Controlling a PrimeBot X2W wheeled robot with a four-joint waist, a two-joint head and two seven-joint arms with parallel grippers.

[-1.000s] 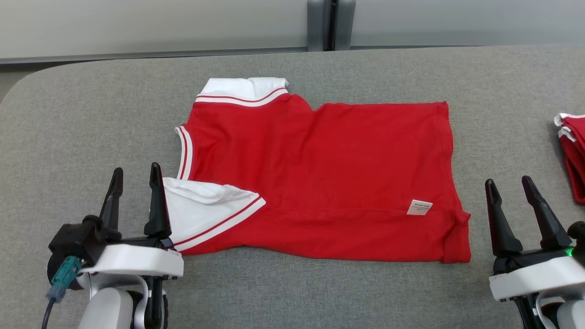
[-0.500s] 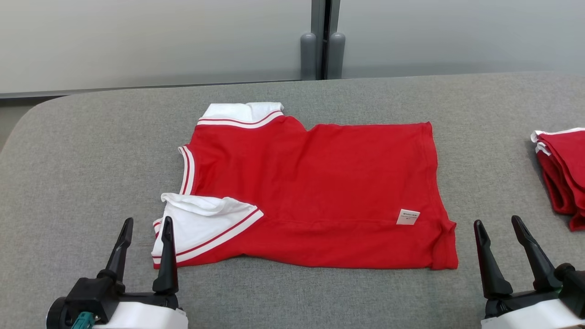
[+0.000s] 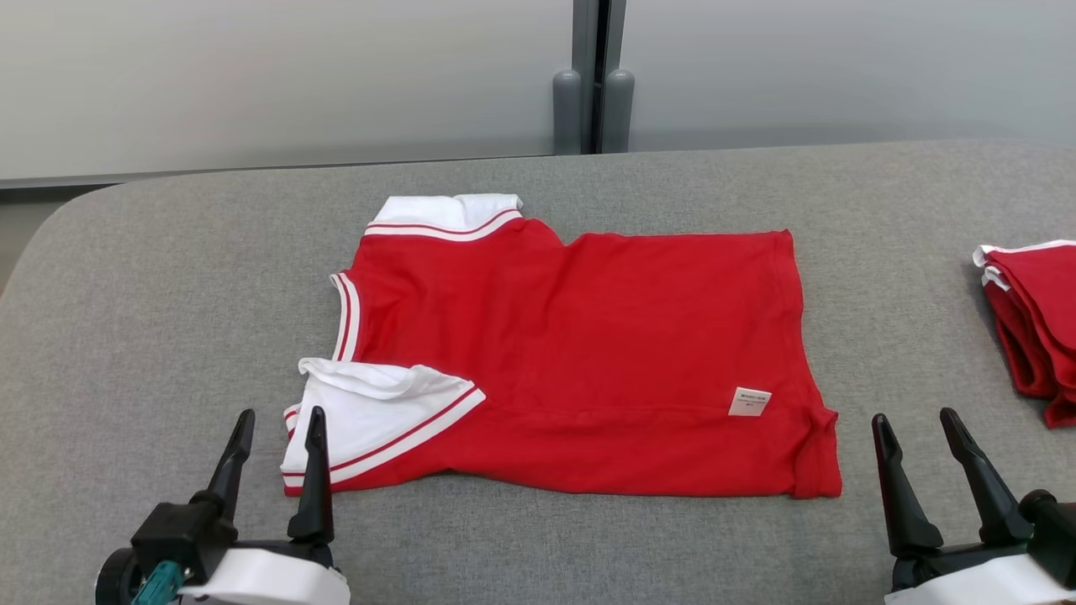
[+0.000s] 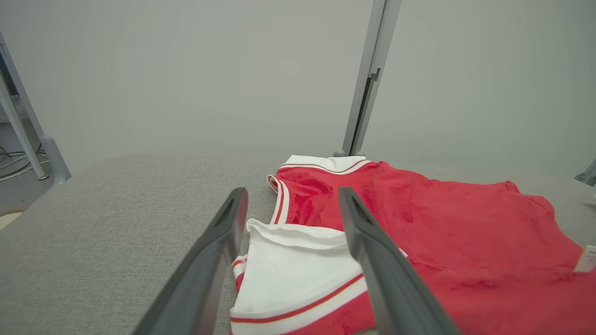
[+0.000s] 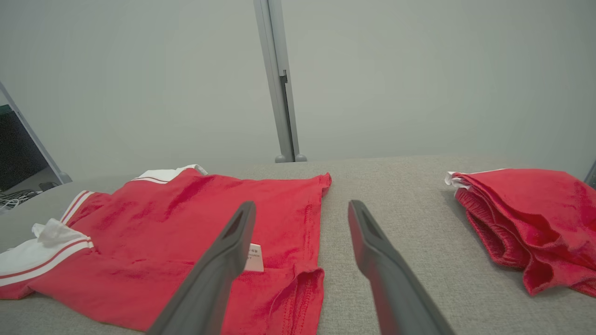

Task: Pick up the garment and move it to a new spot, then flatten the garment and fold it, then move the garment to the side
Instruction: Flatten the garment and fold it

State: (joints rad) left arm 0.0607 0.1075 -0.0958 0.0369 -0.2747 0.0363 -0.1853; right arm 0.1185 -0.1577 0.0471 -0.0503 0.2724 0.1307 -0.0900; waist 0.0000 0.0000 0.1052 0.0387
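Grey padded table [image 3: 168,277] with a plain pale wall behind it, that's the setup. Both my grippers are spread wide and holding nothing. The left gripper [image 3: 282,412] sits just off the white sleeve [image 3: 370,412], and the right gripper [image 3: 914,415] is just past the hem corner.

The garment [image 3: 588,336], a red shirt, lies flat mid-table with the neck end to my left. Its near long edge looks already turned over, so I'd say I'm partway through the folding.

Next move, I reckon, is to pinch the two near corners and carry that side over evenly. Both hands need to stay in step so it doesn't skew.

Room-wise, there's plenty of bare table on the left up to the rounded corner, plus a strip beyond the far edge. On the right, a pile of red clothes [image 3: 1030,319] sits apart from the hem, so that gap is tighter.
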